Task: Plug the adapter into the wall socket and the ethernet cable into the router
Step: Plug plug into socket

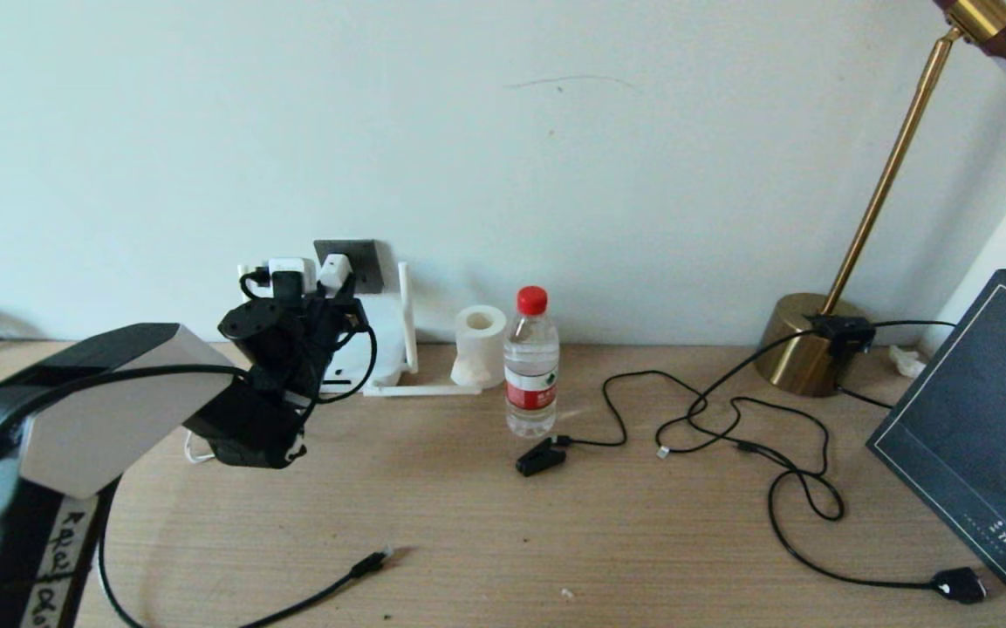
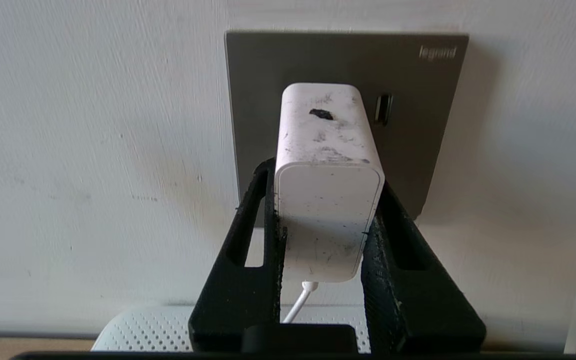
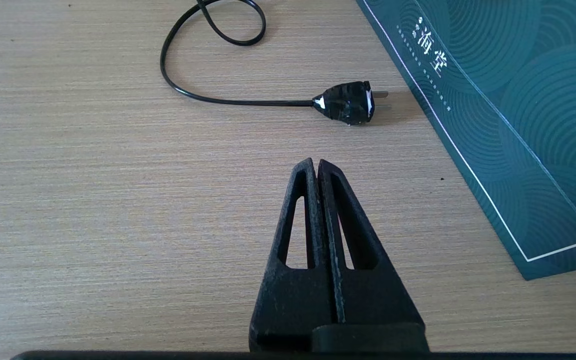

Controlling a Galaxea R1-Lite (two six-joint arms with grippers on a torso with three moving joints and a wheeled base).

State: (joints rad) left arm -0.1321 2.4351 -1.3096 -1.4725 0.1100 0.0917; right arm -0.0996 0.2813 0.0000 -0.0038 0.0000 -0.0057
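Adapter first: the left tool is clamped on the white block's sides and holds it nose-on against the wall socket. Whether the pins are fully seated is hidden, so the next move probably calls for a straight push, then letting go. The ethernet cable lies on the desk, unplugged, the router below the socket. The right tool, pressed together, idles above the desk.

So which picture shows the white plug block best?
The left wrist view: the adapter fills the middle, pinched by the left end effector against the socket. The head view shows it tiny; the right wrist view misses it.
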